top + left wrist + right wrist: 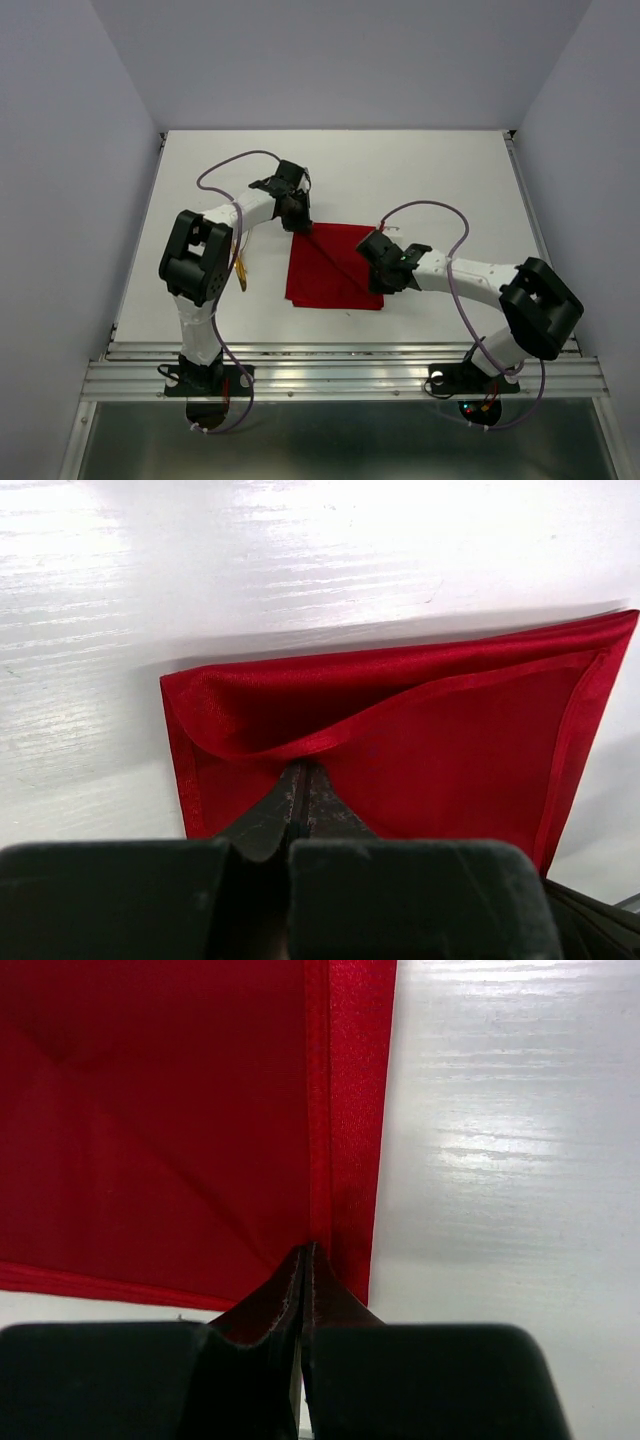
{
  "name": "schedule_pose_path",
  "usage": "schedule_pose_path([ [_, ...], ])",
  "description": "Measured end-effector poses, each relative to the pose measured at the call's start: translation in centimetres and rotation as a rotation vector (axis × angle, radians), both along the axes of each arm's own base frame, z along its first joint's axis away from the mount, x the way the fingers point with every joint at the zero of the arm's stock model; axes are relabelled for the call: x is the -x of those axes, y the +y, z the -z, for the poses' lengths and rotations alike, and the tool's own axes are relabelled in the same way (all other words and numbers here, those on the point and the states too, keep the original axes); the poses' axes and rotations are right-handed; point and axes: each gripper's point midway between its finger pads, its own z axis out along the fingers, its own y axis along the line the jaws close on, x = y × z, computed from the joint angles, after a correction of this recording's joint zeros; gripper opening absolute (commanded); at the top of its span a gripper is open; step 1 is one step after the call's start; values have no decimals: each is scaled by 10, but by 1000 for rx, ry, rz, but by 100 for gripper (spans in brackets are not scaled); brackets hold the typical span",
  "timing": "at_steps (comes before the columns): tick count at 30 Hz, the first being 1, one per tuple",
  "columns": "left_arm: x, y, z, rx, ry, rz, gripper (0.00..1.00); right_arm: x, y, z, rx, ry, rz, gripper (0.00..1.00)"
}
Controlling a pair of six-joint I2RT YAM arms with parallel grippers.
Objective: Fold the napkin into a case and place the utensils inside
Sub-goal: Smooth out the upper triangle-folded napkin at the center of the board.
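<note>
**Napkin** (335, 270): red cloth, lies approx. mid-tabletop (420, 170). Roughly square outline with a diagonal crease across it. Not yet a case.

**L gripper** (300, 225): at the napkin's far-left corner, jaws closed on the cloth. Wrist view: the tips pinch the hemmed edge of the upper layer, which bows toward them. The layer beneath lies flat on the tabletop.

**R gripper** (383, 277): at the napkin's right edge, close to the near-right corner, jaws closed on the cloth. Wrist view: the tips meet at the hem strip along that edge, and the rest of the cloth is spread flat beyond.

**Gold utensil** (240, 272): slim piece on the tabletop left of the napkin, apart from it and just beside the L arm, which partly hides it. Type: cannot tell.

Both grippers are on the cloth, at opp. sides.
</note>
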Motion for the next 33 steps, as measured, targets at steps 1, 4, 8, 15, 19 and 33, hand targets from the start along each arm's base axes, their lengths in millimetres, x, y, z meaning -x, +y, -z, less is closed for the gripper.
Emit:
schedule_pose_path([
  [1,0,0,2,-2,4,0,0,2,0,7,17,16,-3,1],
  [4,1,1,10,-16,19,0,0,3,-4,21,56,42,0,1],
  [8,1,3,17,-29,30,-3,0,2,-5,21,63,37,3,1],
  [15,-1,3,15,-31,21,-6,0,-8,6,-10,-11,-31,-9,1],
  [19,-2,3,15,-34,18,-5,0,-19,22,-28,-76,-76,-19,1],
  [33,-12,-1,19,-39,11,4,0,-16,31,14,-51,8,-33,1],
])
